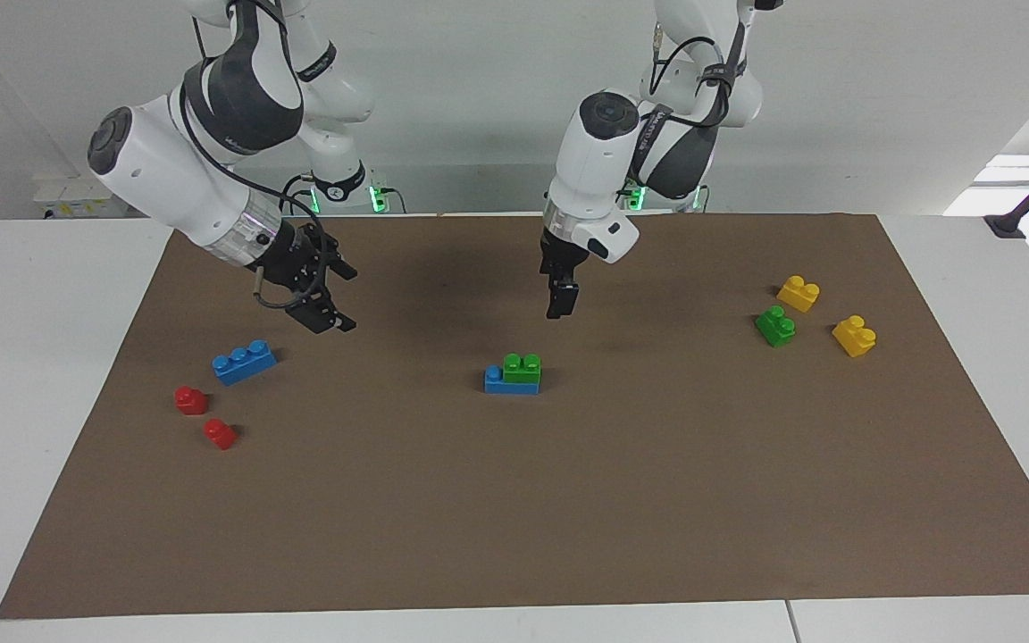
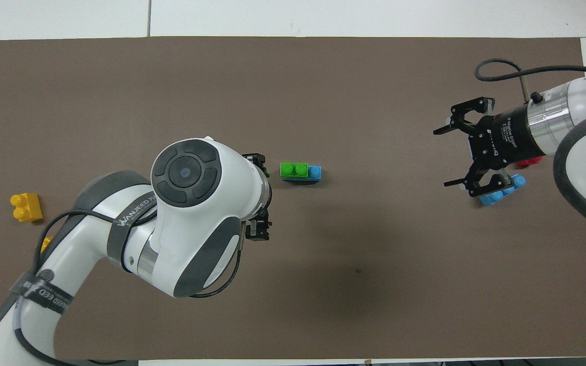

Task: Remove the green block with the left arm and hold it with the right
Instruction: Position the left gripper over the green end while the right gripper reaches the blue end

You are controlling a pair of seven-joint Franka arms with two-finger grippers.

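Observation:
The green block point(image 1: 522, 363) sits on one end of a blue brick point(image 1: 506, 384) in the middle of the brown mat; it also shows in the overhead view point(image 2: 294, 169). My left gripper point(image 1: 561, 304) hangs raised over the mat beside this stack, on the robots' side of it, not touching it. Its fingers point(image 2: 258, 230) stand wide apart and hold nothing. My right gripper point(image 1: 347, 299) is open and empty, raised over the mat by a loose blue three-stud brick point(image 1: 244, 362).
Two red blocks point(image 1: 191, 399) point(image 1: 220, 434) lie beside the loose blue brick at the right arm's end. A second green block point(image 1: 775, 326) and two yellow blocks point(image 1: 798, 293) point(image 1: 854, 336) lie at the left arm's end.

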